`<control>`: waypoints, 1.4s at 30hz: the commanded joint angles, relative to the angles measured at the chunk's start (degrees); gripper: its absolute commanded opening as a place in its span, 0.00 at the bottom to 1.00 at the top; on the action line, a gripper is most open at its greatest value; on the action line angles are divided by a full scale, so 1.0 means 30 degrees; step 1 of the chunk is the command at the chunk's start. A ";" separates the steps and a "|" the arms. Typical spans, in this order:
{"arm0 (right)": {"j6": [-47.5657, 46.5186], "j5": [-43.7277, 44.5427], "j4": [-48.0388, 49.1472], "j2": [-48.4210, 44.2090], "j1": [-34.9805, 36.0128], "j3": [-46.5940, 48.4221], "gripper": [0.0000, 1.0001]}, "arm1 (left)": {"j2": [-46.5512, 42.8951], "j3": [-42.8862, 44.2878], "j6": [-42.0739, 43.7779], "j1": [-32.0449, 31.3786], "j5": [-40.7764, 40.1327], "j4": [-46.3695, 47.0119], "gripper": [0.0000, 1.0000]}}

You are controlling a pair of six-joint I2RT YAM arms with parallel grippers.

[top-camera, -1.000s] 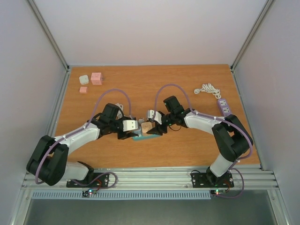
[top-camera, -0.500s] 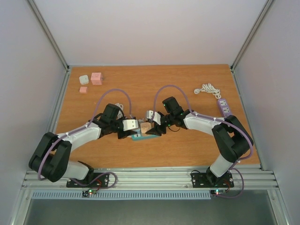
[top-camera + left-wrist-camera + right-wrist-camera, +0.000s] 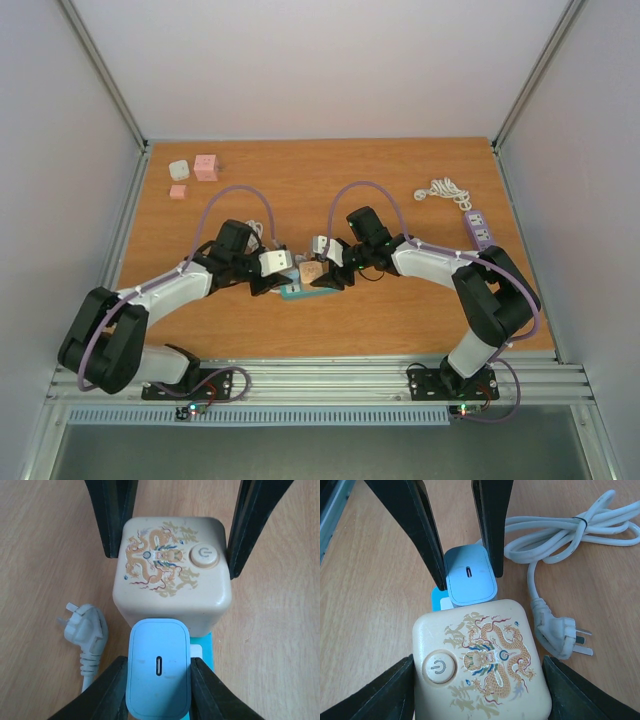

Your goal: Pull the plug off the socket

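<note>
Left hand [image 3: 158, 663] — just narrowed onto blue charger plug [image 3: 157, 680] between its fingers; right hand [image 3: 477, 672] clamps cube socket [image 3: 170, 575] — ready to pull.

Table: orange-brown wood-grain top [image 3: 400, 320], flat, filling the middle of the enclosure.
Back wall: plain white panel [image 3: 320, 70], unmarked.
Side walls: 2 pale grey panels, left wall [image 3: 60, 180] and right wall [image 3: 590, 170], leaning in towards the back.
Frame: grey metal struts [image 3: 105, 75] in the 2 back corners; ribbed aluminium rail [image 3: 330, 378] along the near edge.
Light: soft and even, faint shadows on the wood.
</note>
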 commanded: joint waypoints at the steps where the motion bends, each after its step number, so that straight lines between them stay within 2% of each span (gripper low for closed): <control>1: 0.0068 0.2241 -0.2020 0.1162 0.0432 -0.0701 0.44 | -0.0780 0.0930 -0.0980 0.0120 0.2718 0.0792 0.20; 9: 0.0095 0.2313 -0.2061 0.1226 0.0409 -0.0646 0.44 | -0.1062 0.1735 -0.1054 0.1934 0.3353 -0.0346 0.19; 14: 0.0060 0.2292 -0.2153 0.1234 0.0430 -0.0631 0.44 | -0.1505 0.1810 -0.1756 0.4030 0.3325 -0.0292 0.19; 19: 0.0102 0.2258 -0.2226 0.1263 0.0410 -0.0602 0.45 | -0.0965 0.2344 -0.3321 0.7060 0.4087 -0.0254 0.20; 32: 0.0118 0.2428 -0.2212 0.1285 0.0417 -0.0590 0.46 | 0.2665 0.4265 -0.8430 1.4479 0.4854 0.2487 0.21; 42: 0.0163 0.2401 -0.2241 0.1378 0.0418 -0.0493 0.46 | 0.6696 0.6889 -0.9600 1.7265 0.5021 0.2213 0.21</control>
